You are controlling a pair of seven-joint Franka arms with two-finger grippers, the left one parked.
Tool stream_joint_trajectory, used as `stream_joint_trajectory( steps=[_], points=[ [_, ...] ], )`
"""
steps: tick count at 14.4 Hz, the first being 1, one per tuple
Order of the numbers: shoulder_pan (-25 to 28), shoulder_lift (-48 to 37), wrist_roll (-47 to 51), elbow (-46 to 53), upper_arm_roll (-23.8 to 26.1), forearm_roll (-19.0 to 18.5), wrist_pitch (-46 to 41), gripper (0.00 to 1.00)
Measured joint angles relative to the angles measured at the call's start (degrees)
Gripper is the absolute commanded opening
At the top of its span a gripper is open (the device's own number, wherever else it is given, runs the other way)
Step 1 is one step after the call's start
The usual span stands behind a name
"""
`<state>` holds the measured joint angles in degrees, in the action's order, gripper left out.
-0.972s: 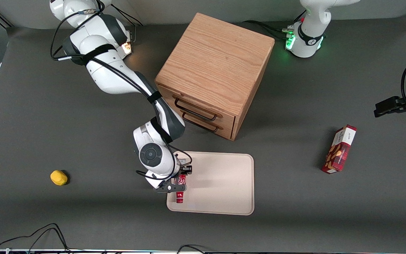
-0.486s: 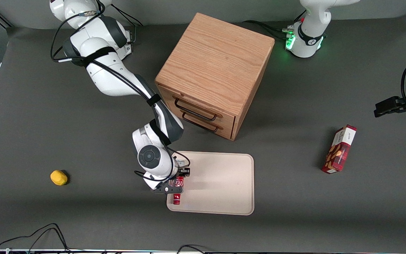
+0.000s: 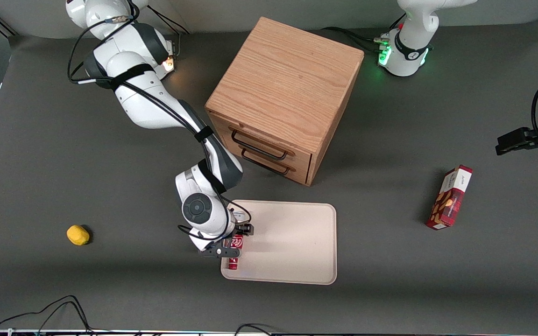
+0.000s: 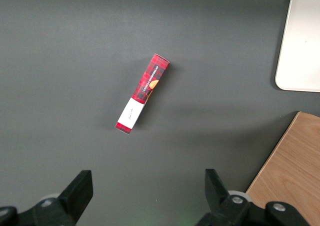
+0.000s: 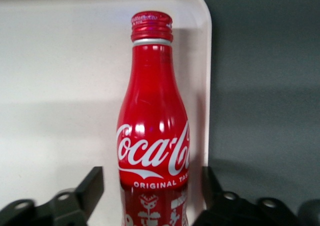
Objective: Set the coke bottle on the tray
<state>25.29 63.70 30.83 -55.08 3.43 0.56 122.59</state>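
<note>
Looking down on a big flat table [image 3: 63, 154] with a dark grey top, dull and smooth, no shine. Pale wall along the edge farthest from the front camera. Black cables [image 3: 40, 312] curling at the edge nearest that camera.

Near the middle, a wooden drawer box [image 3: 287, 88], square and light brown, with wavy grain on top and two thin dark handles on its front. In front of the drawers, the tray [image 3: 297, 252]: wide, flat, pale beige, with round corners and a low rim. Plain and matte in the right wrist view too [image 5: 60, 61].

Lying flat on the tray, the coke bottle [image 3: 234, 262], right along the short rim at the working arm's end, with the neck pointing toward the front camera. Shiny red metal up close [image 5: 152, 111], with white curly letters, a ridged red cap and a thin pale ring under it.

Over the bottle's fat part, the gripper [image 3: 236, 241], low above the tray. Black fingers [image 5: 92, 186] spread apart, one on each side of the bottle, with a small gap on both sides. Holding nothing.

Toward the parked arm's end, a red checked snack box [image 3: 451, 198], long and thin, flat on the table. Toward the working arm's end, a small yellow lump [image 3: 78, 234], round and bumpy.
</note>
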Motion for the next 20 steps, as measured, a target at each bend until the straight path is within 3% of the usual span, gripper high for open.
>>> stream_joint_trajectory(
  steps=[9, 12, 16, 20],
  points=[
    [-0.2, -0.3, 0.0, 0.9, 0.0, 0.0, 0.0, 1.00],
    [-1.7, -3.7, 0.1, 1.0, -0.1, 0.0, -4.4, 1.00],
    [-6.6, -15.1, -0.8, -5.5, 0.7, 0.0, -17.0, 1.00],
    [-18.2, -32.9, -4.6, -23.7, 8.3, 0.0, -20.5, 1.00]
  ],
)
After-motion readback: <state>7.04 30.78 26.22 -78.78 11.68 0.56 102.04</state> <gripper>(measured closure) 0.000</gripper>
